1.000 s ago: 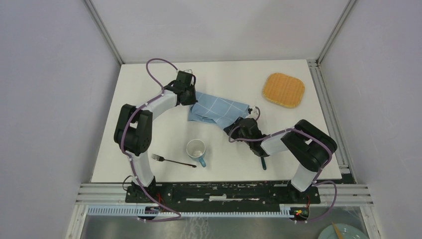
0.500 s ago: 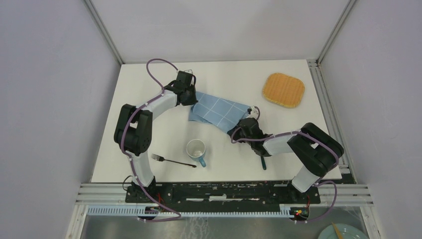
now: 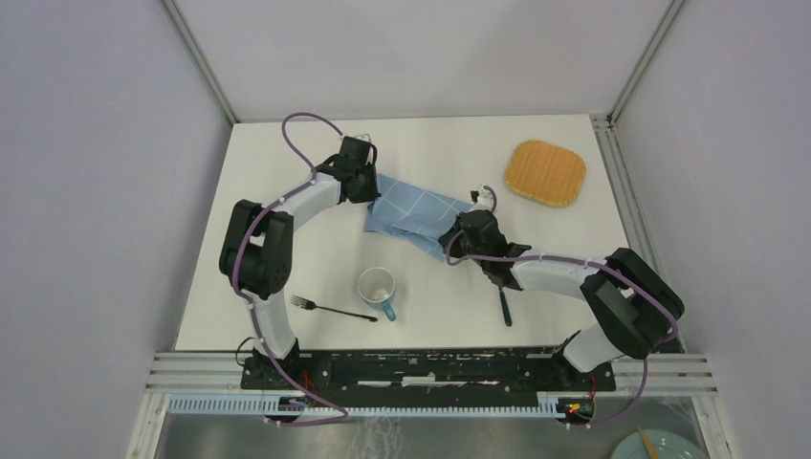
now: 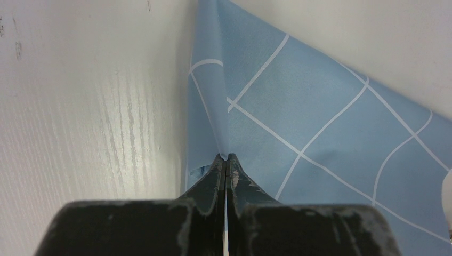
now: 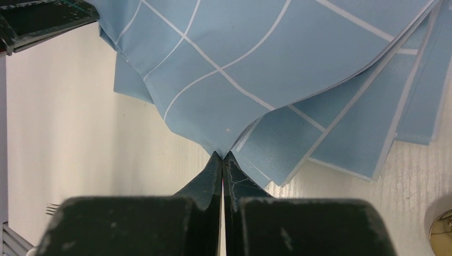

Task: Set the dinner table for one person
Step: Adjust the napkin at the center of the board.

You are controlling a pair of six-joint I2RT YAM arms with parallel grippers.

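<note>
A blue checked cloth (image 3: pixel 413 214) lies folded on the white dinner table (image 3: pixel 307 280), held at both ends. My left gripper (image 3: pixel 367 187) is shut on its far left corner; in the left wrist view the jaws (image 4: pixel 226 158) pinch a raised fold of the cloth (image 4: pixel 320 117). My right gripper (image 3: pixel 457 232) is shut on the cloth's near right corner; in the right wrist view the jaws (image 5: pixel 222 156) pinch a layer of the cloth (image 5: pixel 256 69) lifted off the table. A mug (image 3: pixel 377 289) and a black fork (image 3: pixel 333 309) sit near the front edge.
A woven yellow mat (image 3: pixel 544 172) lies at the back right. A teal-handled utensil (image 3: pixel 505 304) lies under my right forearm near the front edge. A brass-coloured round edge (image 5: pixel 442 228) shows at the lower right of the right wrist view.
My right gripper has closed on the cloth corner and lifted it off the table. The left gripper has stayed in place.
</note>
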